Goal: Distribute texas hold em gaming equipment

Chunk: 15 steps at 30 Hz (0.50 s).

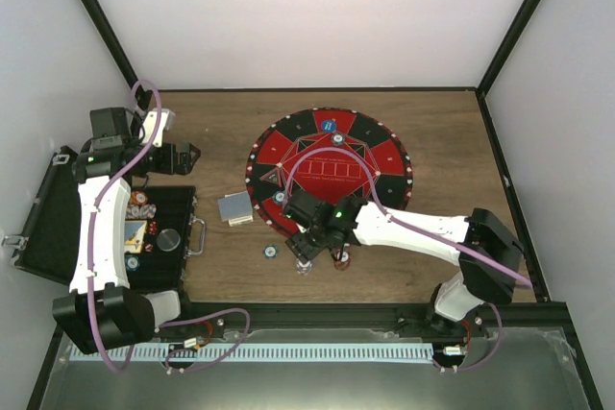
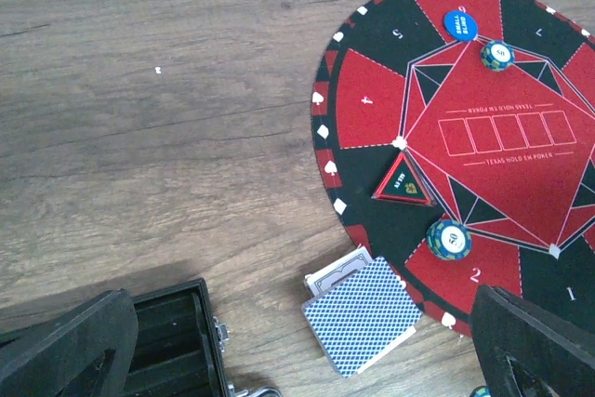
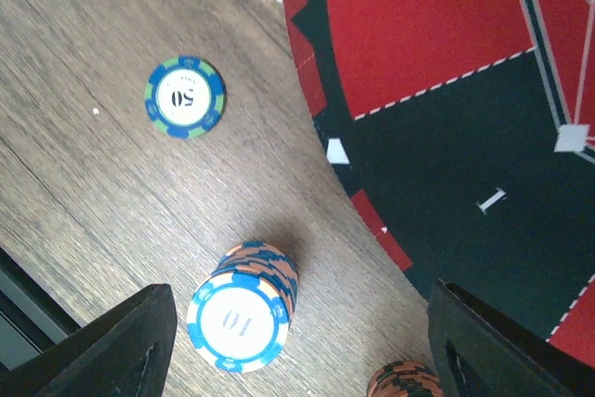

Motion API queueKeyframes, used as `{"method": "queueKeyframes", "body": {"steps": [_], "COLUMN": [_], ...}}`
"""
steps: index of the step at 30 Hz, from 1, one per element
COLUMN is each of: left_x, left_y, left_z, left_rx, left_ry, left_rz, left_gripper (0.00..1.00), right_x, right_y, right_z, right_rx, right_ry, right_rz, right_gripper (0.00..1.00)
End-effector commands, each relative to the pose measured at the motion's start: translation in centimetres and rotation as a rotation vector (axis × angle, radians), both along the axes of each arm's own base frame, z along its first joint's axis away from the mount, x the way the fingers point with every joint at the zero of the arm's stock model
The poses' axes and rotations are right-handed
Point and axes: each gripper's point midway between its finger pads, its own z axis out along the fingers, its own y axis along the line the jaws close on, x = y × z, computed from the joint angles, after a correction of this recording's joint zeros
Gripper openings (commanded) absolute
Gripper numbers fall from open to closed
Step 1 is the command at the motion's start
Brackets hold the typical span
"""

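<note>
Seen from above, the left gripper [image 1: 189,156] hangs over wood beside an open black carrying case [image 1: 48,228], while the right gripper [image 1: 312,247] reaches down at the near rim of a round red-and-black felt poker mat [image 1: 288,146]; a grey-blue-backed deck of playing cards [image 1: 235,208] lies between case and mat. The left wrist camera shows its jaws spread wide and empty above the deck; on the mat sit a round blue marker disc [image 2: 459,24] and a striped-edge chip [image 2: 496,55]. Only the right wrist camera reveals parted jaws flanking, not clamping, a stack of orange-striped poker chips [image 3: 240,323] topped by a blue-and-white "10"; a loose green-and-blue "50" chip [image 3: 185,97] lies nearby on the wood.
</note>
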Motion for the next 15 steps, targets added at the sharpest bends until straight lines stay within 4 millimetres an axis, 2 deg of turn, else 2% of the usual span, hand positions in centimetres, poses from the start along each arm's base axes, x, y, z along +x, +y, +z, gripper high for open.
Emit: {"method": "queueKeyframes", "body": {"steps": [1, 15], "left_x": [0.0, -0.3], "left_y": [-0.1, 0.0], "left_z": [1.1, -0.1], "left_rx": [-0.006, 0.007], "left_ry": [-0.022, 0.000], "left_rz": [-0.011, -0.017], "left_gripper": [1.00, 1.00], "right_x": [-1.4, -3.5], "right_y": [-0.1, 0.5], "right_z": [-1.5, -4.5], "right_rx": [-0.032, -0.080], "right_ry": [0.044, 0.089], "right_rz": [0.052, 0.118], "right_gripper": [0.76, 0.74]}}
